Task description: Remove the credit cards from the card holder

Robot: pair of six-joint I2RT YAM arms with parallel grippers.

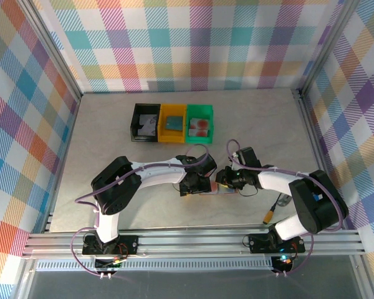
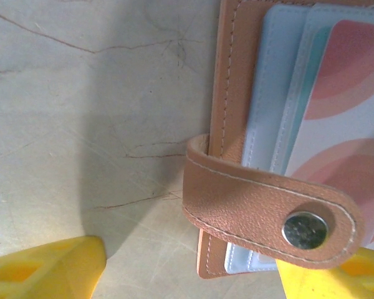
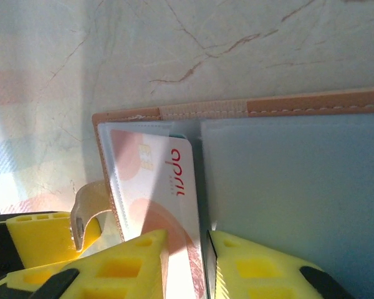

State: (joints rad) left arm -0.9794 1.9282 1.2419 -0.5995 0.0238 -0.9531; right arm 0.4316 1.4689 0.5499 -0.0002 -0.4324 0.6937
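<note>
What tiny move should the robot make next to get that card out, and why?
Probably the right claw should close firmly on the edge of the credit card, ready to slide it out. Its yellow fingertips sit either side of that edge, and the card is tucked in a grey-blue pocket of the open card holder.

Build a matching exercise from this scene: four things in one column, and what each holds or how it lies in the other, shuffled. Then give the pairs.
Things
1. black bin
2. yellow bin
3. green bin
4. card holder

States
A. lies open, a spotted card in its pocket
B. holds a teal-blue card
C. holds pale cards with red-orange spots
D. holds a grey-white card

Pairs: 1-D, 2-B, 3-C, 4-A
</note>
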